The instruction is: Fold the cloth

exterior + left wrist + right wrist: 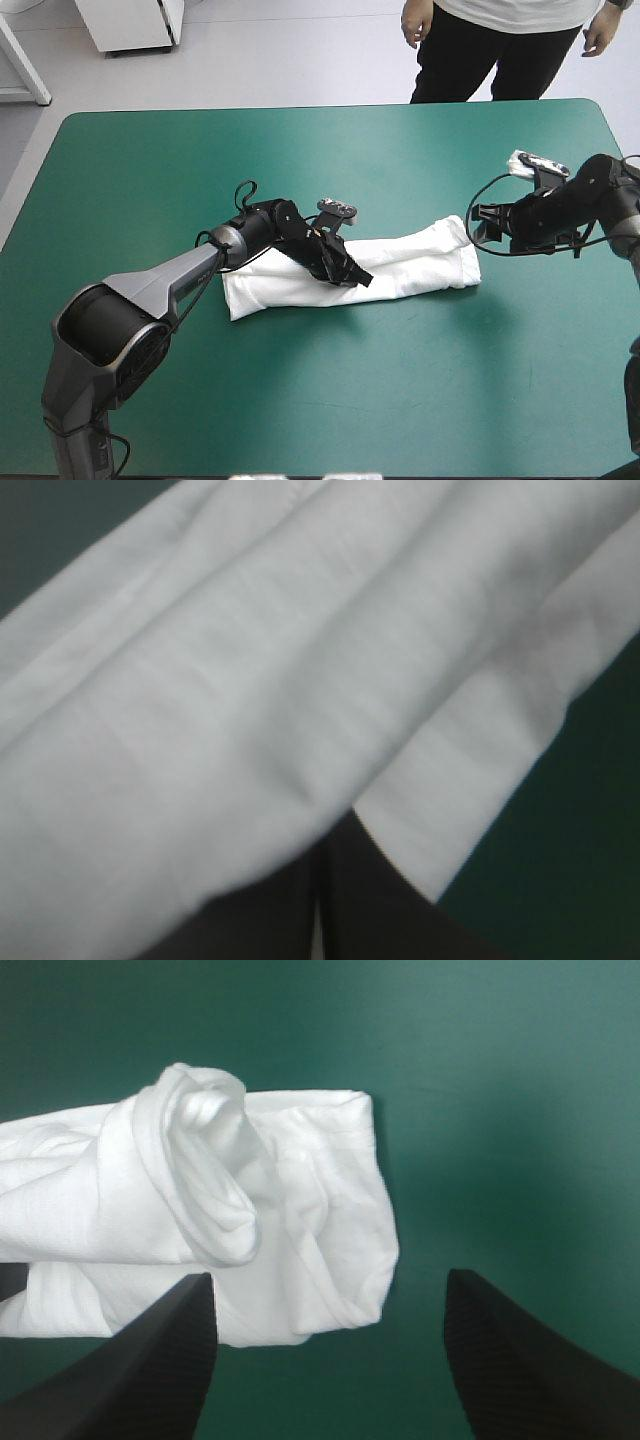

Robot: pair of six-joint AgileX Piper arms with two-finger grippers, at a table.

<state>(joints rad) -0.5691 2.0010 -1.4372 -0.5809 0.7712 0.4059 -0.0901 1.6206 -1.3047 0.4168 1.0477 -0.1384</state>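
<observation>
Only the left wrist view shows the left claw clamped, seemingly, on the T-shirt. The right claw stands apart beside it.

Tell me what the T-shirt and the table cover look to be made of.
T-shirt: soft white matte knit, probably cotton; it lies in limp rounded folds, with a rolled hem showing in the right wrist view. Table cover: smooth teal-green sheet with a faint sheen and no visible weave; vinyl or coated fabric, cannot tell which.

a robot lab: two arms at teal-green table
</observation>
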